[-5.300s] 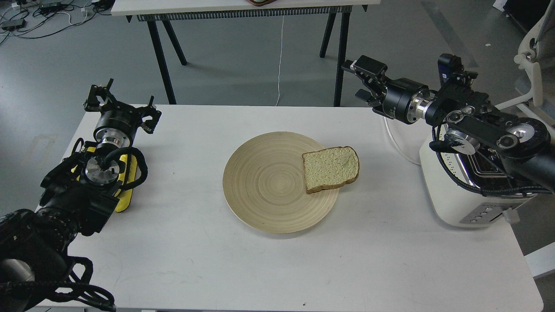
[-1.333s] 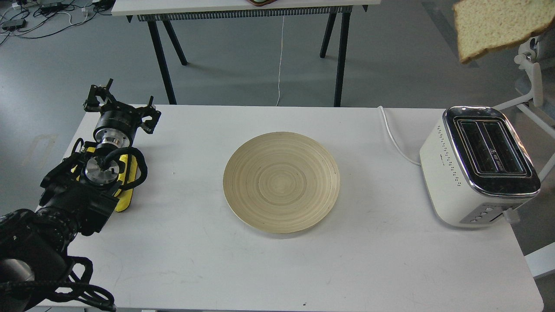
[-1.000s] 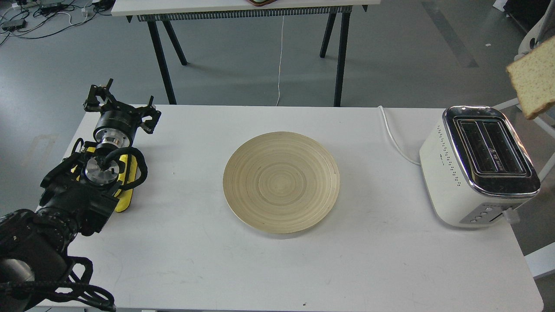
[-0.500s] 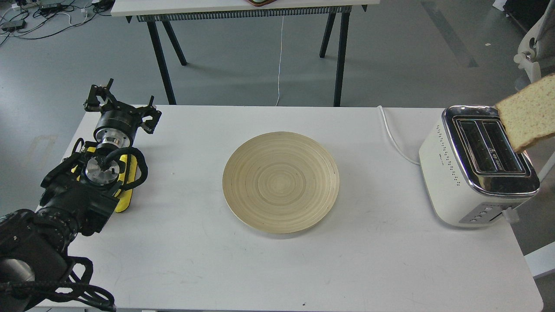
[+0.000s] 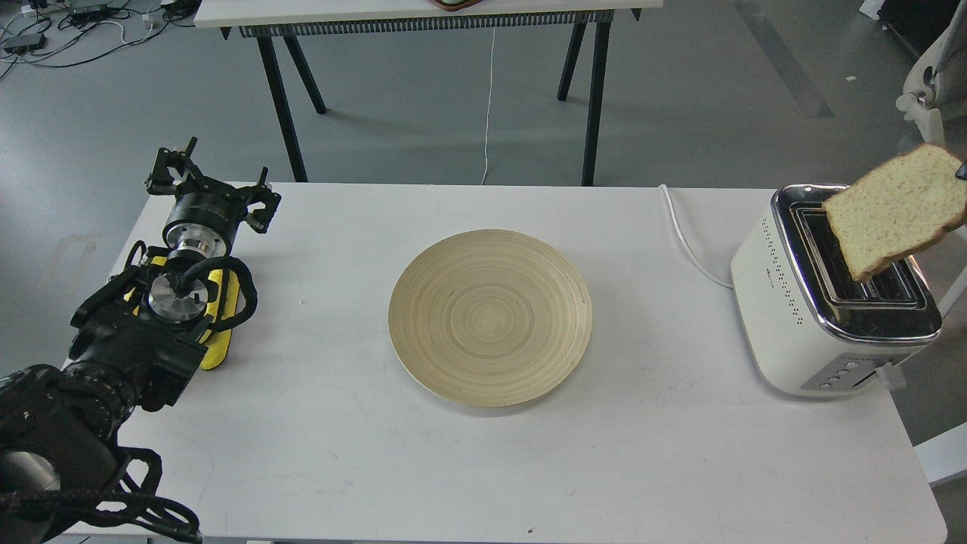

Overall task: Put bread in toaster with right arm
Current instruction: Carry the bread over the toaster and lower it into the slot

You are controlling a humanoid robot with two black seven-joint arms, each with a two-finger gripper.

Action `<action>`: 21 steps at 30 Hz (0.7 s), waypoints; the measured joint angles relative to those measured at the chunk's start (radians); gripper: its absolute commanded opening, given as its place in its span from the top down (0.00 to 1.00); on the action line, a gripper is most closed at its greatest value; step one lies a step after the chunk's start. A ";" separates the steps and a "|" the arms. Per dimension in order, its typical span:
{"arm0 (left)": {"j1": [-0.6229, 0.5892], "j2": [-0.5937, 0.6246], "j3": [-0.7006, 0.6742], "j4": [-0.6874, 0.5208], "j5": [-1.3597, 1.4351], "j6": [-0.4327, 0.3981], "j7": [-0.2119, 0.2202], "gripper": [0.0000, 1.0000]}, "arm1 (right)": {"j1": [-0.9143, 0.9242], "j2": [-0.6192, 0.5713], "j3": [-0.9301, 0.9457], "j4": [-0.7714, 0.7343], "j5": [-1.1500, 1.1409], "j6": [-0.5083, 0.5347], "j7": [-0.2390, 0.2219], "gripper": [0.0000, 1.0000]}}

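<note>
The bread [image 5: 895, 211] hangs tilted in the air over the chrome top of the cream-white toaster [image 5: 786, 317], its lower corner just above the slots. My right arm is out of view except for a dark fingertip [image 5: 961, 171] at the bread's right edge, at the frame border, gripping the slice. My left gripper [image 5: 214, 183] rests at the table's left side, open and empty, far from the bread.
An empty round wooden plate [image 5: 489, 317] sits mid-table. The toaster's white cord [image 5: 687, 234] runs off the table's [image 5: 483, 468] back edge. A yellow part [image 5: 219, 332] lies under my left arm. Another table [image 5: 423, 11] stands behind.
The bread, earlier lying on the plate, was lifted out to the upper right and has now come down and leftward to just over the toaster slots. The left arm has not moved.
</note>
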 measured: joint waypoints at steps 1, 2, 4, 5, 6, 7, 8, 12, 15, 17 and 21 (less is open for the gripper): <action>0.000 0.000 0.000 0.000 0.000 0.000 0.000 0.00 | -0.001 0.001 -0.002 -0.002 0.003 -0.001 0.000 1.00; 0.000 0.000 0.000 0.000 0.000 0.000 0.000 0.00 | -0.001 0.003 -0.004 -0.003 0.005 -0.001 0.000 1.00; 0.000 0.000 0.000 0.000 0.000 0.000 0.000 0.00 | -0.002 0.006 -0.005 -0.007 0.007 -0.002 0.000 1.00; 0.000 0.000 0.000 0.000 0.000 0.000 0.000 0.00 | -0.005 0.008 -0.005 -0.010 0.007 -0.002 0.000 1.00; 0.000 0.000 0.000 0.000 0.000 0.000 0.000 0.00 | -0.007 0.011 -0.005 -0.011 0.008 -0.002 0.000 1.00; 0.000 0.000 0.000 0.000 0.000 0.000 0.000 0.00 | -0.011 0.016 -0.005 -0.014 0.008 -0.003 0.000 1.00; 0.000 0.000 0.000 0.000 0.000 0.000 0.000 0.00 | -0.015 0.020 -0.006 -0.017 0.008 -0.003 0.000 1.00; 0.000 0.000 0.000 0.000 0.000 0.000 0.000 0.00 | -0.028 0.033 -0.006 -0.027 0.014 -0.005 0.000 1.00; 0.000 0.000 0.000 0.000 0.000 0.000 0.000 0.00 | -0.038 0.041 -0.007 -0.028 0.032 -0.007 0.001 1.00; 0.000 0.000 0.000 0.000 0.000 0.000 0.000 0.00 | -0.046 0.047 -0.007 -0.028 0.039 -0.011 0.001 1.00; 0.000 0.000 0.000 0.000 0.000 0.000 0.000 0.00 | -0.063 0.057 -0.008 -0.032 0.042 -0.013 0.001 1.00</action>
